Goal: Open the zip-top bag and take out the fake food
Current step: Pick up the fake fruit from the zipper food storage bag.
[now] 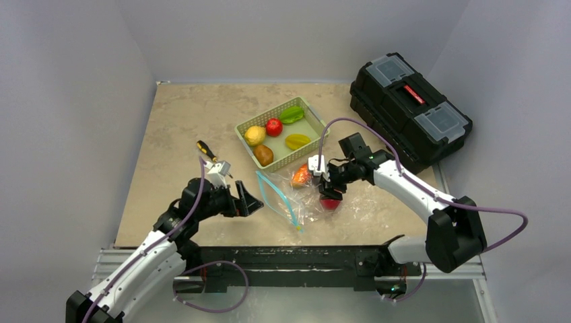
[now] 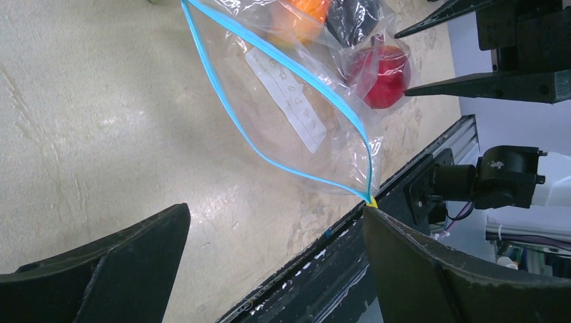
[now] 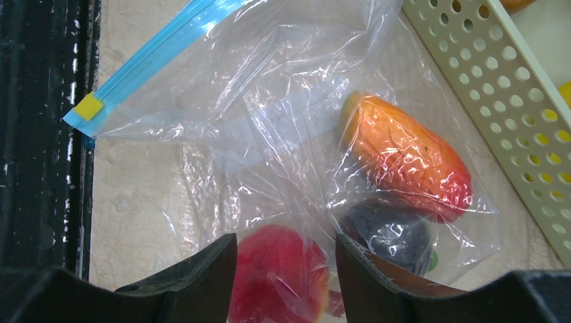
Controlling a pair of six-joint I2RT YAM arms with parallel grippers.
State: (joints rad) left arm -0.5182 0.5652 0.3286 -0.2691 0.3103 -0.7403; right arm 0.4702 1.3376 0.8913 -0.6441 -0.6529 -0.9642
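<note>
Left gripper (image 2: 275, 215) spread empty; right gripper (image 3: 284, 242) straddles a half-hidden red fruit (image 3: 286, 289) inside the zip-top bag (image 3: 222, 101), pinch impossible to tell.

Clear, crinkly zip-top bag (image 1: 303, 202), flat on the surface (image 1: 175, 134) just beside the green basket (image 3: 485, 87). Mouth open: light-blue zipper strips (image 3: 145, 58) bowed apart, joined at a yellow end tab (image 3: 87, 106). Holds three pieces of fake food: an orange-red piece (image 3: 404, 158), a dark purple piece (image 3: 394, 232) touching it, and a glossy red piece (image 3: 283, 276) near them. In the basket, five more: yellow piece (image 1: 254, 135), small red piece (image 1: 273, 126), green piece (image 1: 291, 114), yellow-green piece (image 1: 297, 141), brown piece (image 1: 263, 155).
</note>
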